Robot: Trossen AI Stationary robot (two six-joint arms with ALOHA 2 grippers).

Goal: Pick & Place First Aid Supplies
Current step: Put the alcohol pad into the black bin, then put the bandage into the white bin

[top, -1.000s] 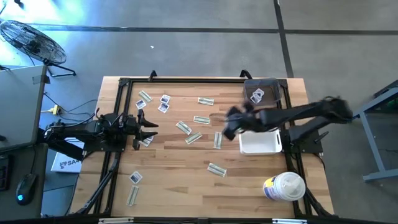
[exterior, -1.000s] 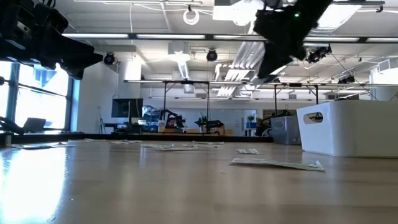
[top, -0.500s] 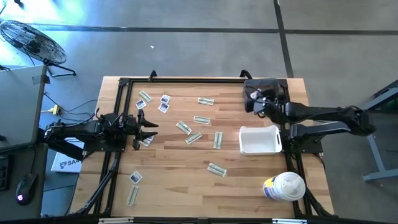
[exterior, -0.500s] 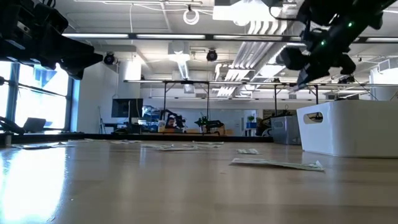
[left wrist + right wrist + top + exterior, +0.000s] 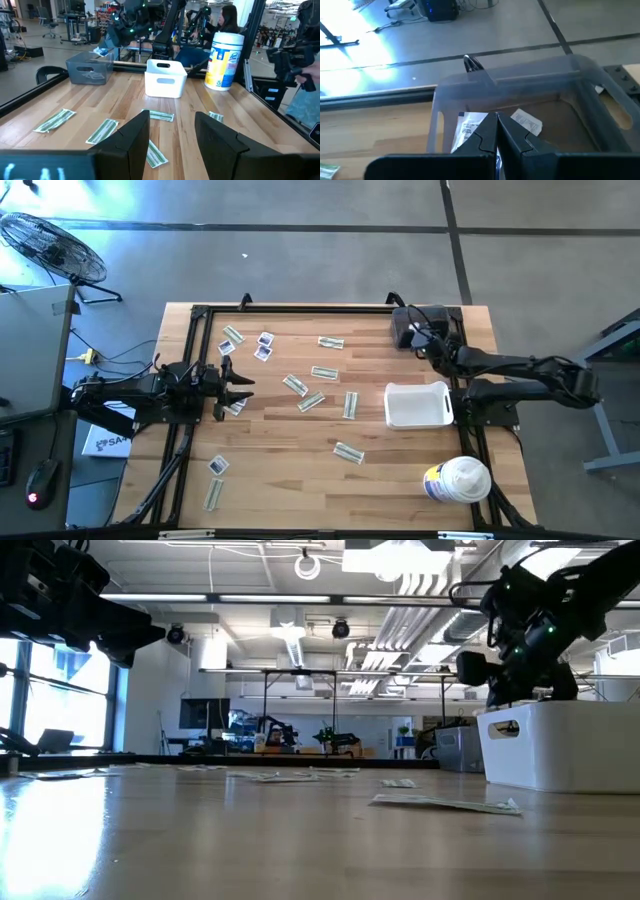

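Observation:
My right gripper [image 5: 413, 333] is shut and hangs over the grey see-through bin [image 5: 436, 314] at the table's far right corner. In the left wrist view a small pale-blue sachet [image 5: 102, 48] shows below its fingers. Inside the bin [image 5: 520, 75] lie a white sachet [image 5: 469, 128] and another packet [image 5: 527, 121]. My left gripper [image 5: 233, 386] waits open above the table's left side, its fingers [image 5: 172, 134] apart. Several strip wrappers and sachets, such as one strip [image 5: 323, 372], lie flat across the wood. My right gripper pinches a small sachet between its two fingers [image 5: 487, 134], which slant down toward the bin from the table's near right. The fingers hide the place of contact. The sachet hangs below the fingers [image 5: 102, 48], lifted clear above the bin.
A white handled bin [image 5: 418, 405] stands near the right edge, with a large white tub [image 5: 458, 480] nearer the front right corner. A black frame borders the table. Beyond the table's right side a person [image 5: 228, 20] shows in the left wrist view.
My right gripper has swung from the table's middle, just left of the white bin, toward the far right corner. It now sits over the grey bin and lower than before.

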